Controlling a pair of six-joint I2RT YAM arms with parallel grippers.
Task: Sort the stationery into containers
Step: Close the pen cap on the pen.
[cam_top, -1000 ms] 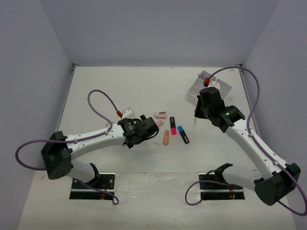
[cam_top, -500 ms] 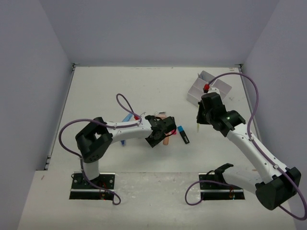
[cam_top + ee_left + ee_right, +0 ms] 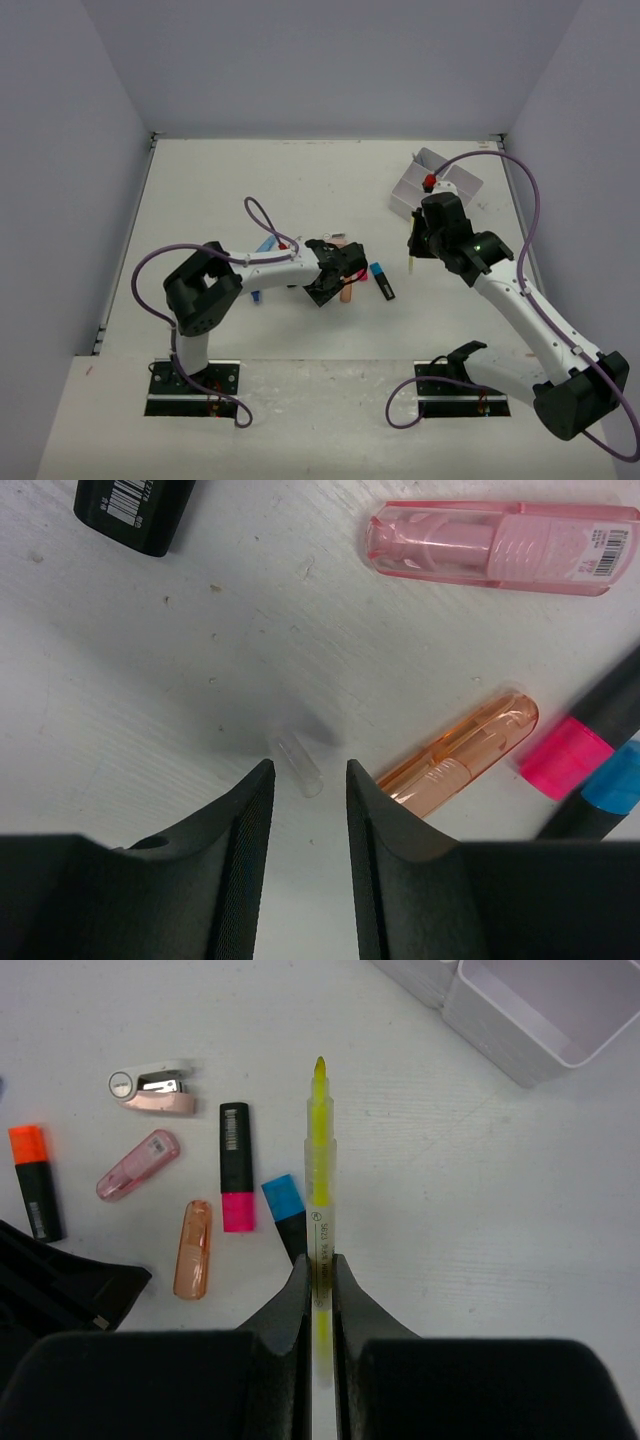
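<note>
On the table's middle, among the loose stationery, the left gripper [image 3: 307, 772] sits low with its fingers partly drawn in and a gap between them, gripping nothing. A small clear piece [image 3: 293, 752] lies at their tips, untouched. The right gripper [image 3: 320, 1265] pinches a yellow pen [image 3: 320, 1160], held above the table with its tip toward the white tray [image 3: 490, 1040] and well short of it.

Step in hand, as I judge it: pen delivery. The next move calls for carrying the pen over a compartment and then spreading the fingers. The left needs the clear piece centred before it closes.

Count:
- black highlighters: 3, with orange cap [image 3: 33, 1175], pink cap [image 3: 236, 1165] and blue cap [image 3: 285, 1215]
- translucent capsules: 2, pink [image 3: 138, 1165] and orange [image 3: 192, 1248]
- stapler-like item [image 3: 155, 1090]: 1
- clear piece: 1
- pen: 1
- tray: 1
</note>
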